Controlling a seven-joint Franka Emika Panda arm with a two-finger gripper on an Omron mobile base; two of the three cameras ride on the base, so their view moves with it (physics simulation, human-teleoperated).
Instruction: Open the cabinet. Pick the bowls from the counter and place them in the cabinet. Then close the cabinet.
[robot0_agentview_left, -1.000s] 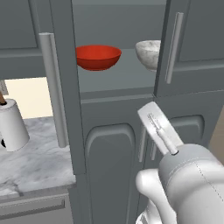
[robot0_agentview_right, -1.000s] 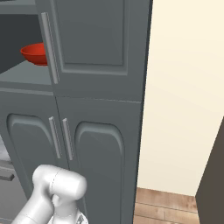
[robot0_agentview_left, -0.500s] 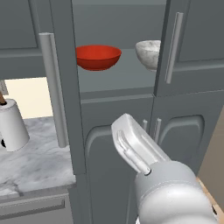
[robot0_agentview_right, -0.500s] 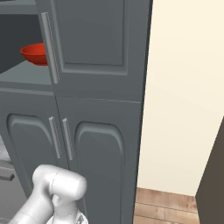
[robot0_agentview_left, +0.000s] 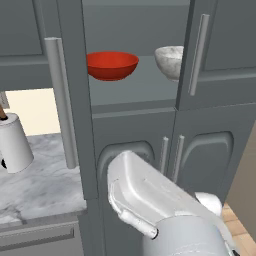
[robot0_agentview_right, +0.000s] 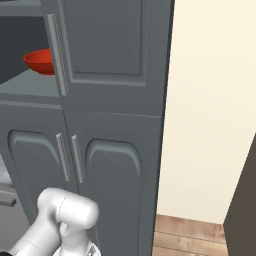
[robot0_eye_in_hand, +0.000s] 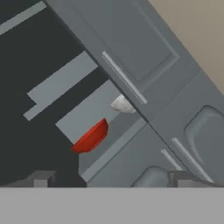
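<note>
Gripper (robot0_eye_in_hand: 109, 179) jaws spread wide, nothing between them; the two dark fingertips (robot0_eye_in_hand: 41, 178) sit at the bottom of the hand view, aimed at the cabinet (robot0_agentview_left: 135, 97) from well back. Cabinet open, left door swung out, right one shut, long bar handles (robot0_agentview_left: 62, 102) upright. On its grey shelf: red bowl (robot0_agentview_left: 112, 65) left, marbled bowl (robot0_agentview_left: 170, 61) right, apart, the latter partly hidden by the right door, probably upright. Marble counter (robot0_agentview_left: 42, 182) to the left carries a paper-towel roll (robot0_agentview_left: 15, 142).
</note>
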